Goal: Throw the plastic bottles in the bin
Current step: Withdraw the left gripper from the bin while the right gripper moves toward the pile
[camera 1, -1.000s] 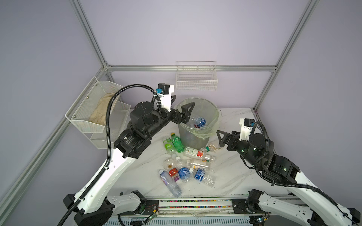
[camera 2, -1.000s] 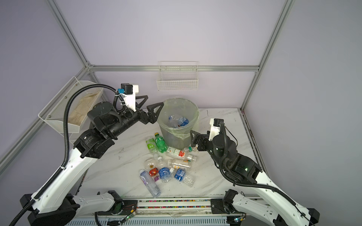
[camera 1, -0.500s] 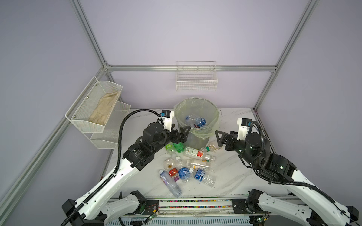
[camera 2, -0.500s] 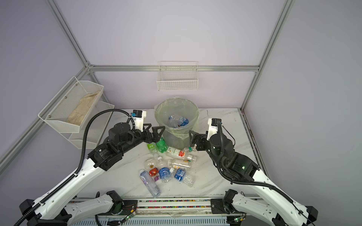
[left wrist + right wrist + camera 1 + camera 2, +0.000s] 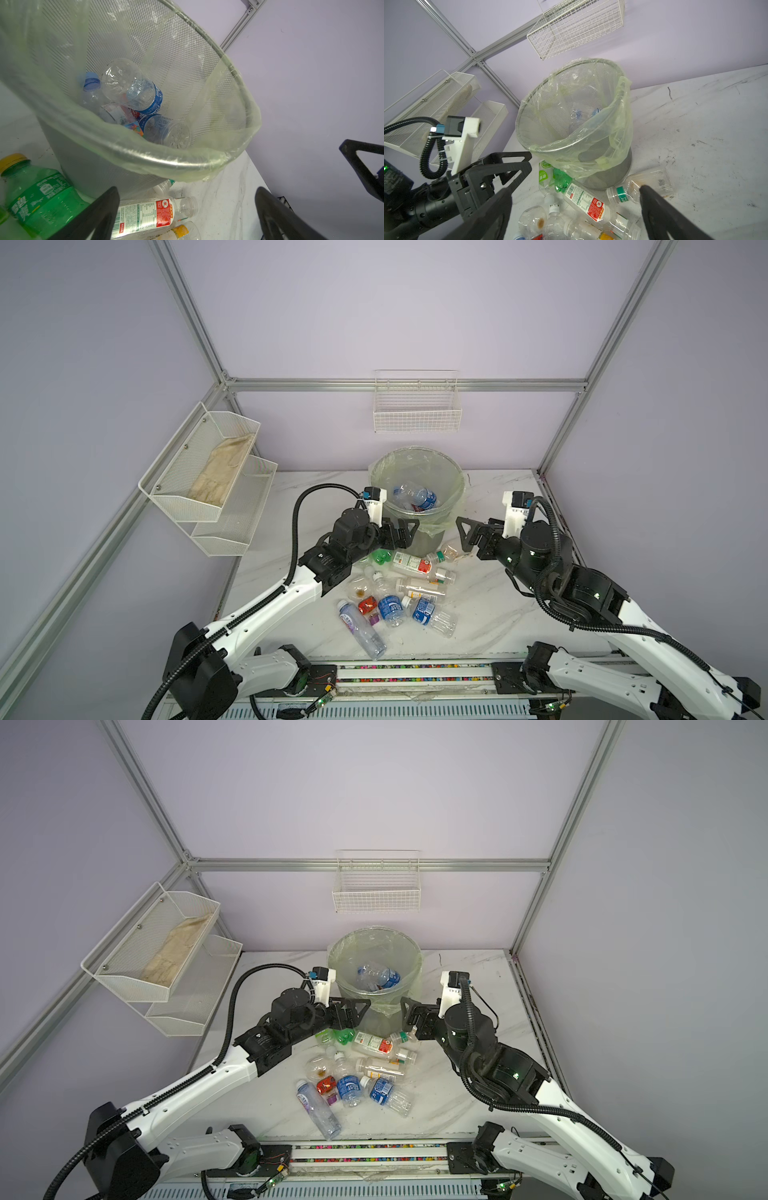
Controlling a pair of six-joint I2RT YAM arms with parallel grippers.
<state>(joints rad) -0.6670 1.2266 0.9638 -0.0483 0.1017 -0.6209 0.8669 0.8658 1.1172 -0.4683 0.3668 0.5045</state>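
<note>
Jaws apart, empty: left gripper, right gripper flanking round grey mesh bin. Clear and green plastic bottles heaped before it, some inside. Only from left wrist: yellow cap of green bottle.

Soft, even overhead light fills the enclosure in both top views, bright and almost shadowless; only faint, diffuse shadows lie on the white table beneath the arms at lower centre. Wide-angle distortion splays the metal posts outward toward the upper corners. In the left wrist view a white streak of glare runs along the rim of the bin, while the left gripper, nearest the lens, shows soft-edged fingers. In the right wrist view the liner glints, and the right gripper has equally blurred fingers.
</note>
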